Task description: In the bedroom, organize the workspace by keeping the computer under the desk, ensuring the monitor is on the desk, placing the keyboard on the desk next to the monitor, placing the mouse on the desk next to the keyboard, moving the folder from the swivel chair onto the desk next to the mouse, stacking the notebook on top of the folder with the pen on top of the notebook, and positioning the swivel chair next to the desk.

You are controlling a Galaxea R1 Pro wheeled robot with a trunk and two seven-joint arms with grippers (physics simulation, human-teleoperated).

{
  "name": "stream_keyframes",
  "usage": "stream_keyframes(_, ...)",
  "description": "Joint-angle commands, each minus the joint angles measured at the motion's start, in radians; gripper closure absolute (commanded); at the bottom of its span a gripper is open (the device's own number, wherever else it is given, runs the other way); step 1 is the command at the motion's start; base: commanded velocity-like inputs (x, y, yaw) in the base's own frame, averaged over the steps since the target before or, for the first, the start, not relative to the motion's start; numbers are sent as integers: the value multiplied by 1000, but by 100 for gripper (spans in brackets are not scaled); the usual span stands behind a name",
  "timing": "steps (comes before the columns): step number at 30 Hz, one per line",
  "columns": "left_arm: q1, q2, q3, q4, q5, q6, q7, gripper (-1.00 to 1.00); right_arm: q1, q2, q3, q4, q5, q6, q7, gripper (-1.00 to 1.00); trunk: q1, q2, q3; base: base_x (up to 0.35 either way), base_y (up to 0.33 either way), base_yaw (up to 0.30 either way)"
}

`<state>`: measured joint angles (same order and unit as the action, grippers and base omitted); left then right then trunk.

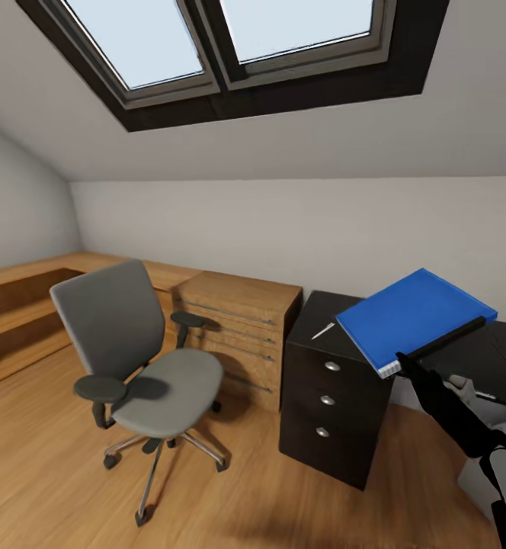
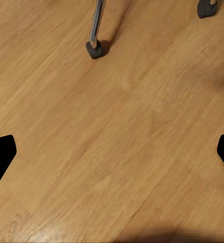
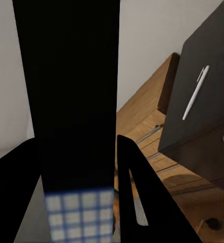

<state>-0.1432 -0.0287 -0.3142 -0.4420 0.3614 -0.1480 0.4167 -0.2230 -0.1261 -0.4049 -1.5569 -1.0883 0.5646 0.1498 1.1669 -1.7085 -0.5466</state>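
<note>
My right gripper (image 1: pixel 451 335) is shut on the near edge of the bright-blue folder (image 1: pixel 417 314), holding it tilted in the air over the black desk (image 1: pixel 318 313). In the right wrist view the folder (image 3: pixel 66 91) is a dark slab between the two fingers (image 3: pixel 137 187). The white pen (image 1: pixel 323 330) lies on the desk top (image 3: pixel 208 116) above the silver-knobbed drawers, to the left of the folder; the wrist view catches the pen (image 3: pixel 195 93) too. The grey swivel chair (image 1: pixel 142 358) stands apart to the left with a bare seat. My left gripper (image 2: pixel 112 157) hangs open over the floor.
A light wooden drawer chest (image 1: pixel 241 328) stands between the chair and the desk, against the wall. A low wooden bench (image 1: pixel 24 297) runs along the left wall. A chair caster (image 2: pixel 95 49) rests on the wood floor near my left gripper. A skylight sits overhead.
</note>
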Motion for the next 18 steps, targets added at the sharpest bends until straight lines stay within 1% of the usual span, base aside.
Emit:
stream_keyframes(1,-1,0,-9,0,10,-6,6,-100,-1,0,-2,1,-3,6,-1,100,0,-1,-1,0,0,-298)
stream_keyframes(4,-1,-2,-12,0,9,-25,5,-100,-1,0,-4,1,-3,6,-5,100,0,-1,-1,0,0,-298)
stream_keyframes(7,-1,-3,-13,0,10,-53,5,-100,-1,0,-15,1,-4,7,-7,100,-12,20,8,0,0,-298)
stream_keyframes(18,-1,-5,-14,0,10,-63,7,-100,-1,0,-22,1,-3,7,-7,100,-54,97,43,0,0,-298)
